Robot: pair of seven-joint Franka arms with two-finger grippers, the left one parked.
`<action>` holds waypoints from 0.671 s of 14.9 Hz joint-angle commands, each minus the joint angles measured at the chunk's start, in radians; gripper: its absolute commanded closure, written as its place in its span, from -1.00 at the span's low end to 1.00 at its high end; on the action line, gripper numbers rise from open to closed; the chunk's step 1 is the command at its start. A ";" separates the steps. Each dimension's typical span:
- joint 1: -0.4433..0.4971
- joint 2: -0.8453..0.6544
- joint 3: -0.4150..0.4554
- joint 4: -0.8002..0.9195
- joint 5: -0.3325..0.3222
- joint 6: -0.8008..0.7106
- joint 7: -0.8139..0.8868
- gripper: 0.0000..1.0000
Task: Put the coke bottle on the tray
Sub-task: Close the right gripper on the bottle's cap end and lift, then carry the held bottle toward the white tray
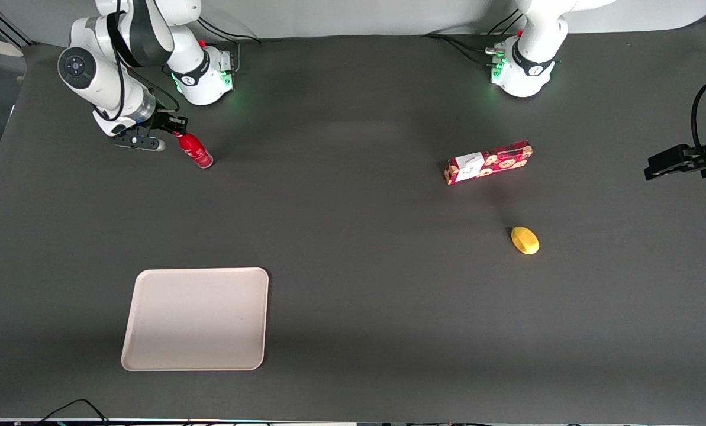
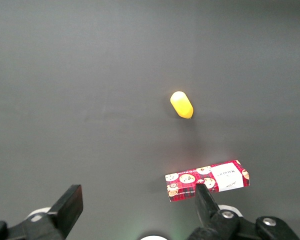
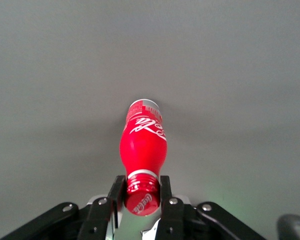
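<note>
Nearest the front camera, the tray [image 1: 195, 319] was seen lying flat on the table [image 1: 353, 266], well apart from everything else. Farther off, toward the parked arm's end, a yellow object [image 1: 525, 241] and then a cookie box [image 1: 489, 162] were seen. Farthest, the coke bottle [image 1: 194, 150] was held at its cap by the closed gripper [image 1: 174, 131], tilted, near the working arm's base.

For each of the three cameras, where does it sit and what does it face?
Front view: high, facing both arm bases, looking down on the table, tray, coke bottle and gripper.
Left wrist view: on the parked arm, looking down at the cookie box and yellow object; its own jaws show.
Right wrist view: looks along the gripper, shut at the bottle's cap.
Shared: front and right wrist views both show the bottle.
</note>
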 commanded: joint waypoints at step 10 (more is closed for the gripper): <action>-0.012 0.475 -0.068 1.030 0.004 -0.483 -0.114 1.00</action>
